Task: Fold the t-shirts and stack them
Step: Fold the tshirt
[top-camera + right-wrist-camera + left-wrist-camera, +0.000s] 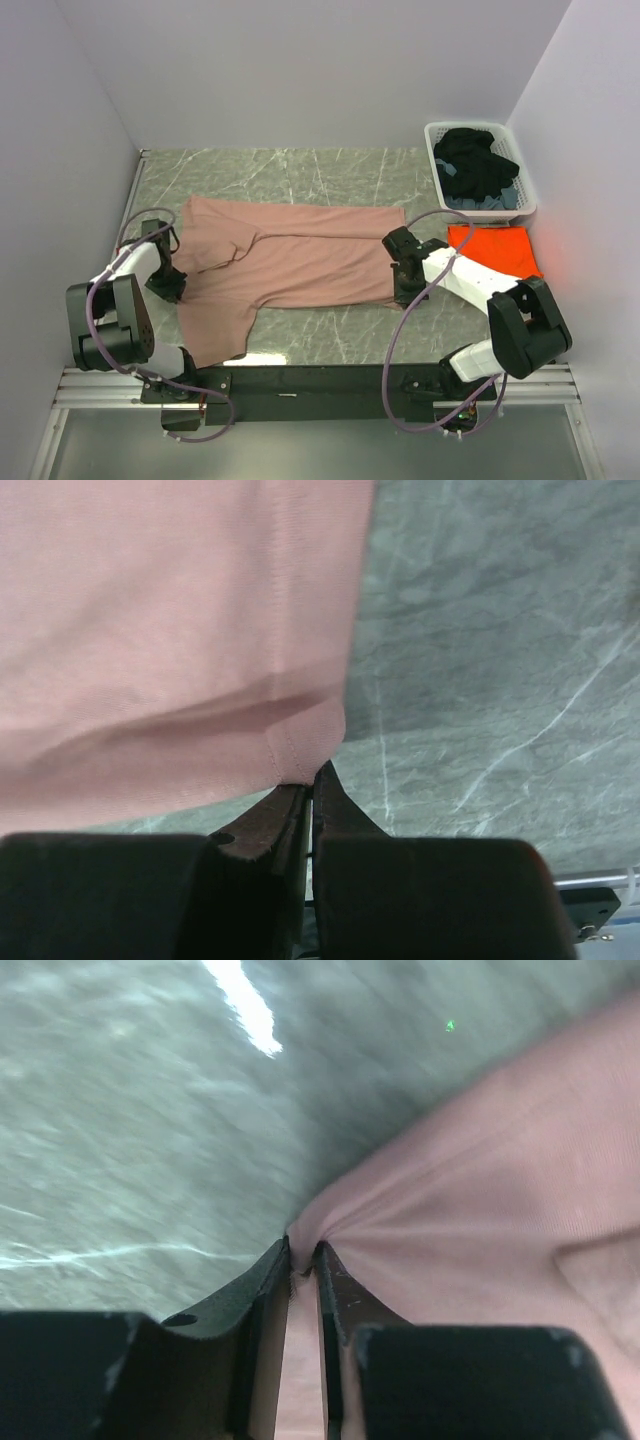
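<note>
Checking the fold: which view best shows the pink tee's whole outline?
Top external: the pink tee lies partly folded, almost all in view. Left wrist shows only a bunch pinched by the left gripper; right wrist only a hem corner in the right gripper.

No readable lettering, label, brand or number on the pink tee (300,255) or elsewhere

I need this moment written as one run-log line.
left jaws: shut on pink tee edge | right jaws: shut on pink tee corner | orange tee: folded, lying at right
</note>
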{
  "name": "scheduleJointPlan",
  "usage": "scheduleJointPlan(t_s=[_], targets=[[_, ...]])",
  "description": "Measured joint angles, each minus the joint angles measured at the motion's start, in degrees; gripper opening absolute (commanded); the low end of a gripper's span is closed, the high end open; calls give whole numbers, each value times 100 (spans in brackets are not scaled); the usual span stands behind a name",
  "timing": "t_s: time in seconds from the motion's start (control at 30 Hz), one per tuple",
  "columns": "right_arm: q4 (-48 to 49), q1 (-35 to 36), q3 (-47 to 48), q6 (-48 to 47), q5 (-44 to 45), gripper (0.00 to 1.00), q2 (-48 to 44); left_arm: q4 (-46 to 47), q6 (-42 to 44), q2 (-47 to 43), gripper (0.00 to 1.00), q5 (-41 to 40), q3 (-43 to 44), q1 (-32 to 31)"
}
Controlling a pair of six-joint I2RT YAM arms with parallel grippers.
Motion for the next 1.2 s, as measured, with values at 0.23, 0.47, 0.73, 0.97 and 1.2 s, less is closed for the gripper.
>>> scheduleJointPlan(t_s=[0.23, 0.47, 0.73, 0.97, 1.2], targets=[[87, -376, -57, -17, -160, 0, -184, -4, 59, -48, 21, 52, 0, 859], [87, -420, -210, -15, -310, 14, -275, 68, 131, 9, 17, 264, 0, 1045], [-282, -439, -273, 7, -636, 57, -852, 4, 271, -195, 54, 330, 0, 1060], [-111, -835, 350, 11, -1025, 53, -1419, -186, 286, -1117, 83, 354, 389, 957], [1281, -1449, 354, 365, -1690, 46, -874, 79, 358, -994, 75, 546, 1228, -273]])
